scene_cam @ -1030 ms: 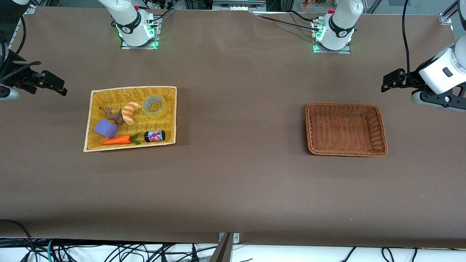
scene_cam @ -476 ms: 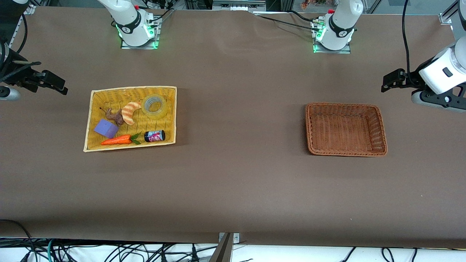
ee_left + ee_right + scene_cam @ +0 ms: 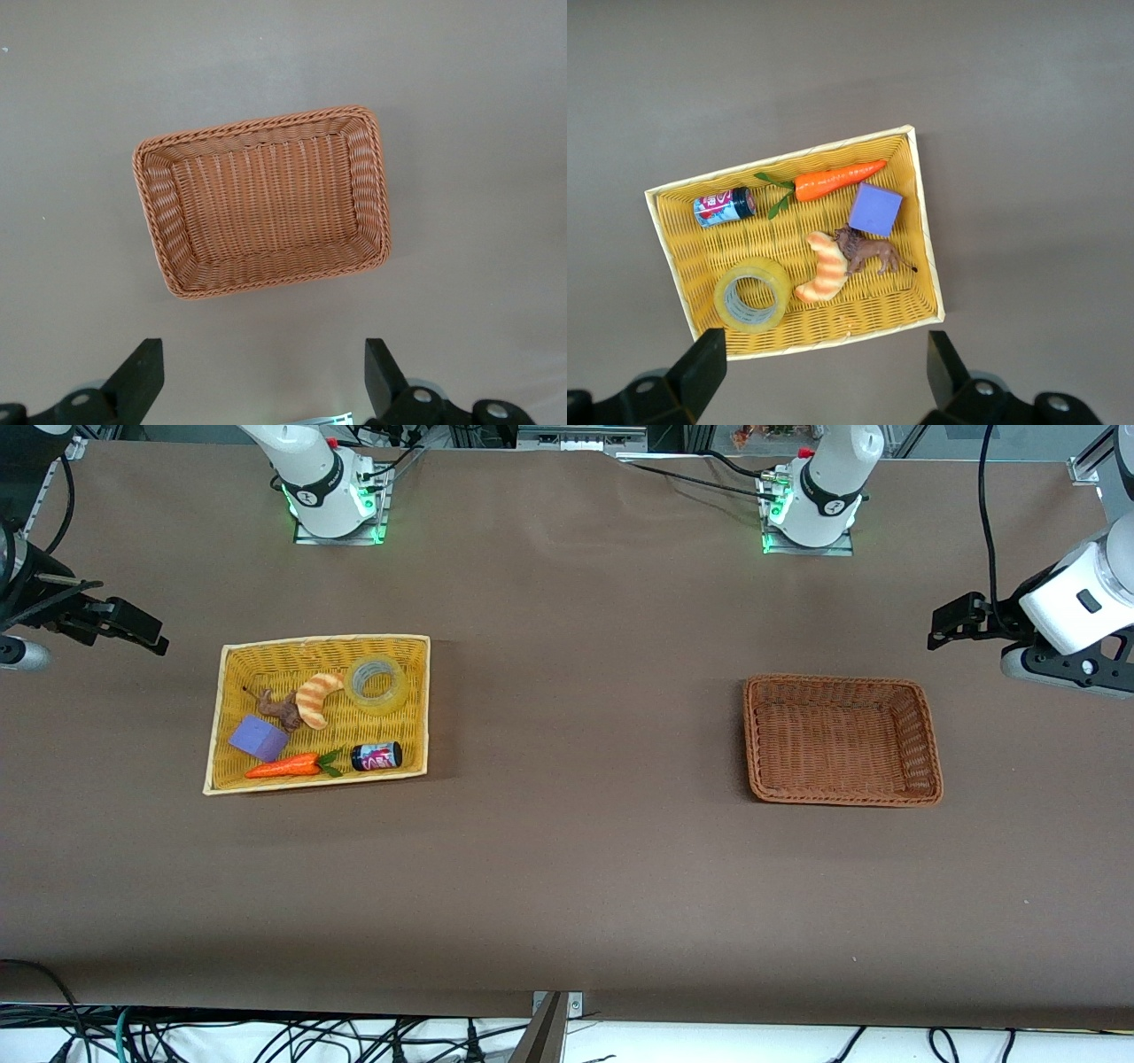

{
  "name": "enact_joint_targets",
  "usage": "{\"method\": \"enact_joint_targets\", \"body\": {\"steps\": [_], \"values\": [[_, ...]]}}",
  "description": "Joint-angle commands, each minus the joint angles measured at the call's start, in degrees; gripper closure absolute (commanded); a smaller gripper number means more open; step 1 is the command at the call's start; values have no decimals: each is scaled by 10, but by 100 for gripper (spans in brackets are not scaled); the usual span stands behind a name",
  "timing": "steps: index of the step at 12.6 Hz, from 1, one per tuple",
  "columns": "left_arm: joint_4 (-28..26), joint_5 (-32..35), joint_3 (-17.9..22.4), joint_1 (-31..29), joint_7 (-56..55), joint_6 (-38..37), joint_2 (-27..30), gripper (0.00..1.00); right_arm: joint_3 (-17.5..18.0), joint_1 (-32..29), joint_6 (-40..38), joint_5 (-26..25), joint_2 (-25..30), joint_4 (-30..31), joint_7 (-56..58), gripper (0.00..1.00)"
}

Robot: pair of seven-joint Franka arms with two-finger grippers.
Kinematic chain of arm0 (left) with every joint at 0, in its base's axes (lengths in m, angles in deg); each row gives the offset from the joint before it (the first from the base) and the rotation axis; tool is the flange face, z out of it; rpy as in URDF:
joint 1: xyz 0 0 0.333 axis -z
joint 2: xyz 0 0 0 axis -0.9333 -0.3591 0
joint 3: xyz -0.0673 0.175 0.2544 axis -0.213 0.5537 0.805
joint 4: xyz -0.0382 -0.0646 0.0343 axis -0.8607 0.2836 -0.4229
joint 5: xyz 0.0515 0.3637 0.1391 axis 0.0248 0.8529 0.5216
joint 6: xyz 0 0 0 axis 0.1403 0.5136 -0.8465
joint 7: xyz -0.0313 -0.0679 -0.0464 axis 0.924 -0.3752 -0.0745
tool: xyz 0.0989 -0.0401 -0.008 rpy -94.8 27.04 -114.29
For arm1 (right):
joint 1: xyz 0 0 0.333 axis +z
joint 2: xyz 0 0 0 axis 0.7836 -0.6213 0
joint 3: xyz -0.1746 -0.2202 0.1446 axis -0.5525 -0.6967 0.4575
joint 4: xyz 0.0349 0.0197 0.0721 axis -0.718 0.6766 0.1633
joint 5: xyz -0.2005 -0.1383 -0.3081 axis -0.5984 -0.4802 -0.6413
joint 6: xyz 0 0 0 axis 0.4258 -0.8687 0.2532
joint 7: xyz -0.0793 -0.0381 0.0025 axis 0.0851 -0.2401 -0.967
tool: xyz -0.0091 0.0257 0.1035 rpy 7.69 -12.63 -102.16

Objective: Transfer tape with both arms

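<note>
The tape [image 3: 396,695], a yellowish translucent ring, lies flat in the yellow basket [image 3: 321,638], in its corner farthest from the front camera. It also shows in the right wrist view [image 3: 726,305]. My right gripper [image 3: 146,636] is open and empty, up over bare table at the right arm's end, apart from the yellow basket; the right wrist view [image 3: 824,367] shows its jaws wide apart. My left gripper [image 3: 939,627] is open and empty, over the table at the left arm's end, beside the brown basket [image 3: 833,679]; the left wrist view [image 3: 263,376] shows its jaws wide apart.
The yellow basket also holds a croissant [image 3: 317,698], a brown toy animal [image 3: 279,708], a purple block [image 3: 258,737], a carrot [image 3: 285,766] and a dark can with a pink label [image 3: 376,756]. The brown wicker basket [image 3: 257,126] holds nothing.
My right gripper has drifted slightly toward the middle of the table. The left arm and the objects have not moved.
</note>
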Motion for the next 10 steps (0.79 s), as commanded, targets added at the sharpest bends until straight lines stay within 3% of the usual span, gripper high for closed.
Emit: {"method": "enact_joint_targets", "body": {"steps": [1,10], "values": [[16,-14,0,-3,11,-2,-8,0,6,-2,-11,4,-2,-3,-12,0],[15,-14,1,-3,11,9,-8,0,6,23,-37,8,-22,-2,-28,0]]}}
